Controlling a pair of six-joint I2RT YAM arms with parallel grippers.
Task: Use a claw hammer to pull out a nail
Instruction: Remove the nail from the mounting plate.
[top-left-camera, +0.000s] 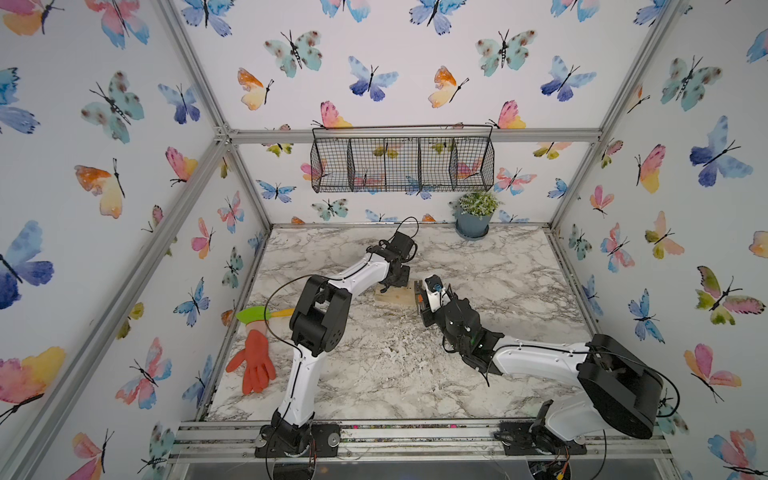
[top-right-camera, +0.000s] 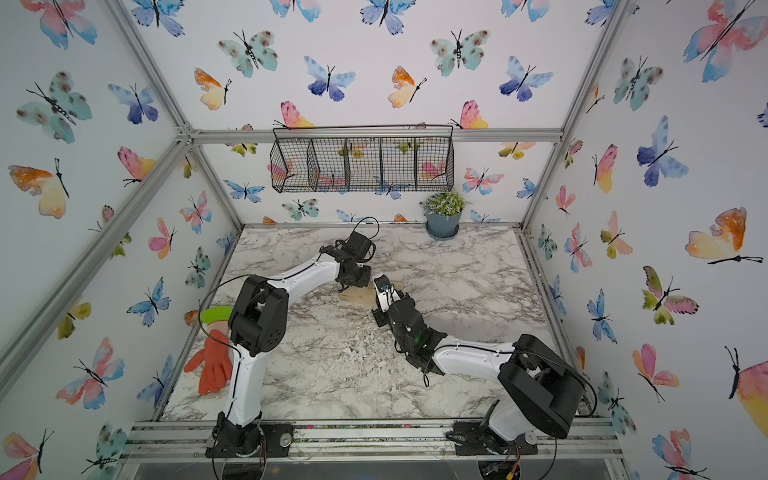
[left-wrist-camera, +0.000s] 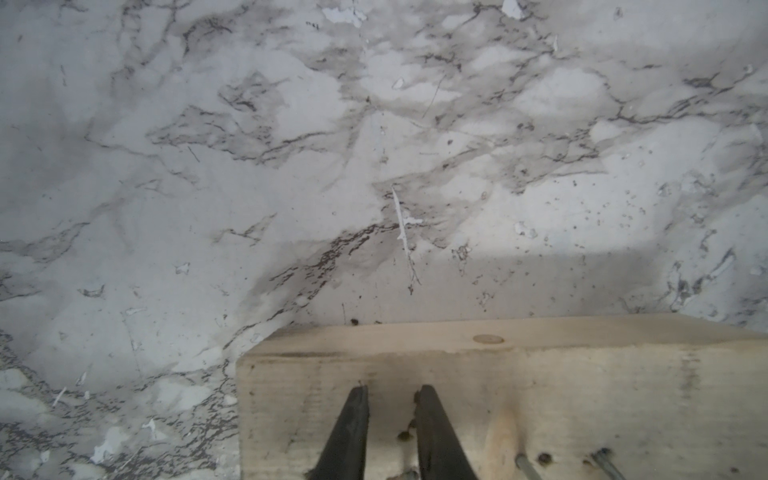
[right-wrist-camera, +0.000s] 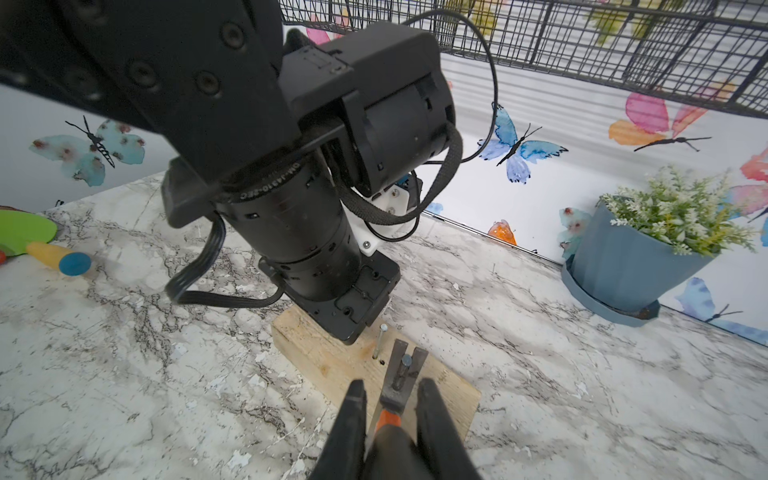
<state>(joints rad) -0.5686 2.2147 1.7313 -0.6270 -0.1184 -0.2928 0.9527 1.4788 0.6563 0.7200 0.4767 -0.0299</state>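
Right tool (right-wrist-camera: 392, 384) clamps claw hammer (right-wrist-camera: 389, 417); left tool (left-wrist-camera: 392, 390) slightly parted on block (left-wrist-camera: 582, 395); pot (right-wrist-camera: 615, 266) holds plant (right-wrist-camera: 681, 216)

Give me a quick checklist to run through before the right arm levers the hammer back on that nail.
1. Right gripper shut on the claw hammer: ok.
2. Claw fork seated around the nail, with the head showing in the slot: ok.
3. Left gripper down on the wooden block to steady it: tips are on its top face, ok; how hard it presses, cannot tell.
4. Second nail clear of the claw: ok, it stands upright beside the claw, apart from it.
5. Block lying flat on the table: ok.
6. Nail head truly hooked under the fork: cannot tell.
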